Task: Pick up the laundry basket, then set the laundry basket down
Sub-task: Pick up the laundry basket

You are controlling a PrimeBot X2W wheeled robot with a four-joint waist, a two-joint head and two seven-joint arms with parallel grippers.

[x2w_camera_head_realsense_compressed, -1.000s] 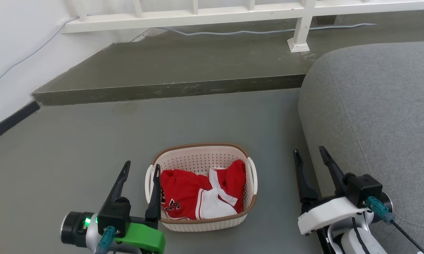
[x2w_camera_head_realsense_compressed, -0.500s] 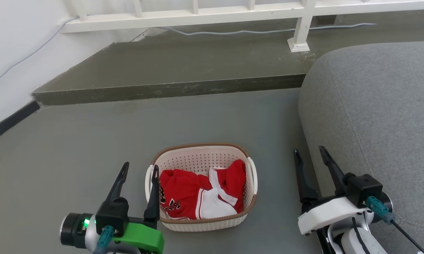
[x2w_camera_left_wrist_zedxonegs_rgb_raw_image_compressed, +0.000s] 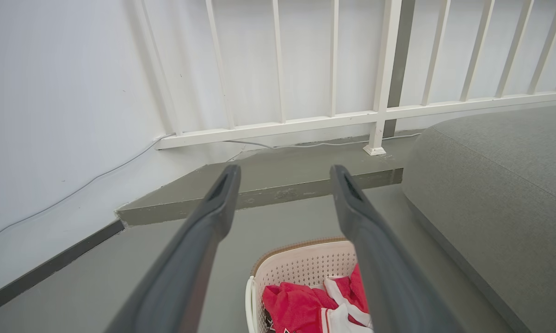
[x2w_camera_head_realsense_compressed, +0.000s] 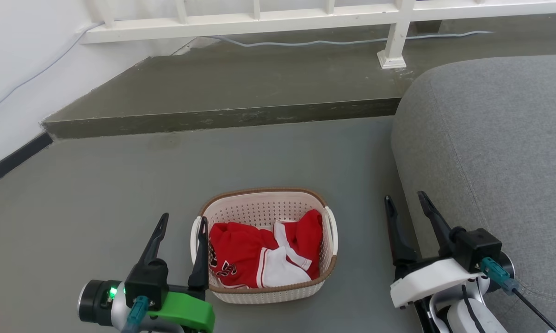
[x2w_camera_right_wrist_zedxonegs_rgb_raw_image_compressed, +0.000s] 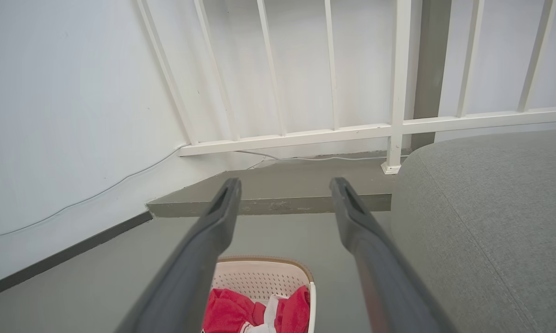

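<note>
Your laundry basket [x2w_camera_head_realsense_compressed: 259,210] sits on the floor [x2w_camera_head_realsense_compressed: 120,194], unmoved, with red-and-white clothing inside. Your left tool [x2w_camera_head_realsense_compressed: 184,217], open and empty, is still beside the left handle [x2w_camera_head_realsense_compressed: 193,240]. The right tool [x2w_camera_head_realsense_compressed: 404,196], also open and empty, stands off to the right. No grasp yet.

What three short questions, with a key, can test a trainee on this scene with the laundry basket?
1. True or false: the laundry basket hangs in the air, above the floor.
2. What lies inside the laundry basket? A) red-and-white clothing B) blue towels C) nothing
3. Fill in: the left end effector and the right end effector are both ____ (open or shut).

Key: 1 false, it stands on the floor; 2 A; 3 open.
</note>
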